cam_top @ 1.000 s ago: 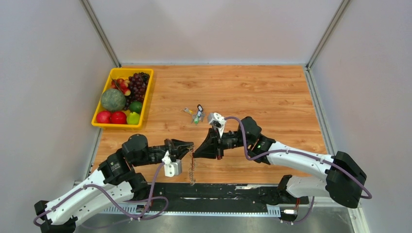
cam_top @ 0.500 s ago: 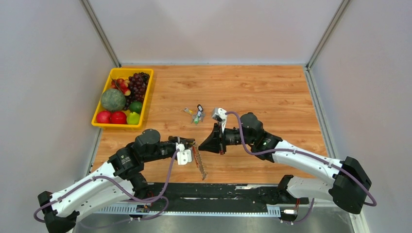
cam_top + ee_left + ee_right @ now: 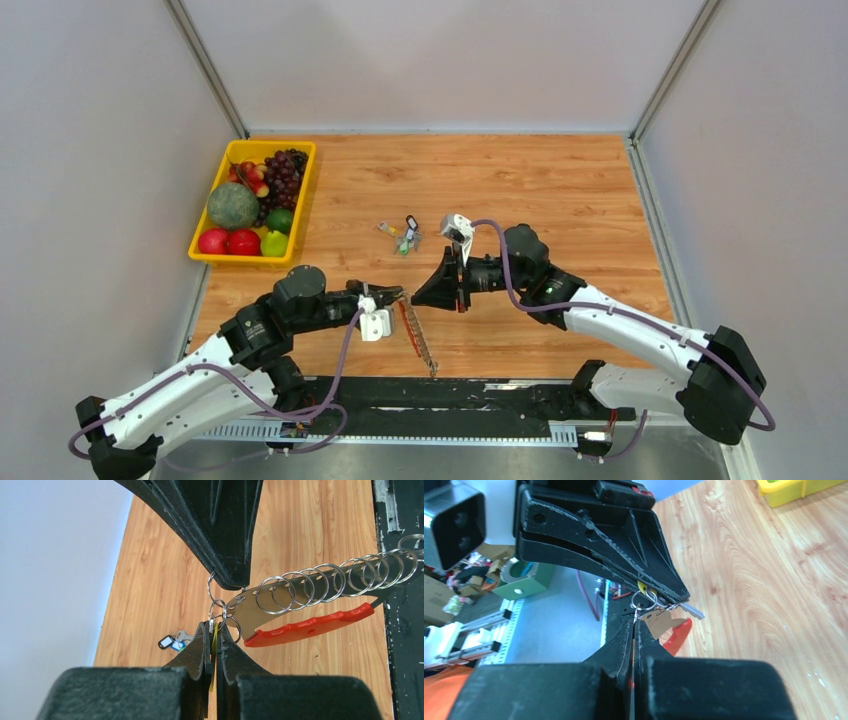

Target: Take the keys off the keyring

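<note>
- Two hands meet tip to tip above the worktop's (image 3: pixel 560 200) near edge, so the red keyring (image 3: pixel 310 627) hangs from them, likely to pull one ring free.
- Left hand (image 3: pixel 214 630): pinched fully closed on a yellow-headed key (image 3: pixel 215 645) at the keyring's end.
- Right hand (image 3: pixel 634 622): closed tight on a small wire ring (image 3: pixel 212 586) beside it.

You are working in a robotics lab cell: a wood-grain tabletop (image 3: pixel 580 190) boxed in by plain grey panels (image 3: pixel 440 60) on metal posts (image 3: pixel 205 65), robot arms (image 3: pixel 640 335) bolted to a black rail (image 3: pixel 500 392), cluttered boxes (image 3: pixel 459 587) beyond.
</note>
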`<state>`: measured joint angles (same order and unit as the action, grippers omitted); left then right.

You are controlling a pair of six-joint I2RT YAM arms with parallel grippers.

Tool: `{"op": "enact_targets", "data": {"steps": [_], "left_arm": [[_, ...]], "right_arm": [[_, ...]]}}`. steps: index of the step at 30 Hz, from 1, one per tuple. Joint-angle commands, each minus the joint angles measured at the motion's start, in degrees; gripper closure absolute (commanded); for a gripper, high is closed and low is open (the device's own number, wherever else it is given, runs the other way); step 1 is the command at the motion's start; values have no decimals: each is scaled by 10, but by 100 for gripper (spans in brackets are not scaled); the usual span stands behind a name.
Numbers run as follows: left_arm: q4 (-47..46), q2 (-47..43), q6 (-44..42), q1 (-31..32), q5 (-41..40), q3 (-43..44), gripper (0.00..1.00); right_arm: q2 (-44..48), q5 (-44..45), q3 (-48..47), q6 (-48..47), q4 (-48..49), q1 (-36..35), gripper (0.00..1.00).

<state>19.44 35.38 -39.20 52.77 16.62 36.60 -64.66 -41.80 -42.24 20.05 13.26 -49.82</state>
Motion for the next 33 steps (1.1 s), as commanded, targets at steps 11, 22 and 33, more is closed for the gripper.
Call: {"op": "enact_targets", "data": {"steps": [11,22,33], "left_arm": [[26,2,-18,-6,-9,6,100],[27,-5,-23,-6,7,5,100],[21,-25,-23,-6,21,2,100]], "right_arm": [[-48,-149,-9,196,251,3,100],[-40,-112,6,238,318,3,100],[-23,-58,33,236,329,10,100]]}}
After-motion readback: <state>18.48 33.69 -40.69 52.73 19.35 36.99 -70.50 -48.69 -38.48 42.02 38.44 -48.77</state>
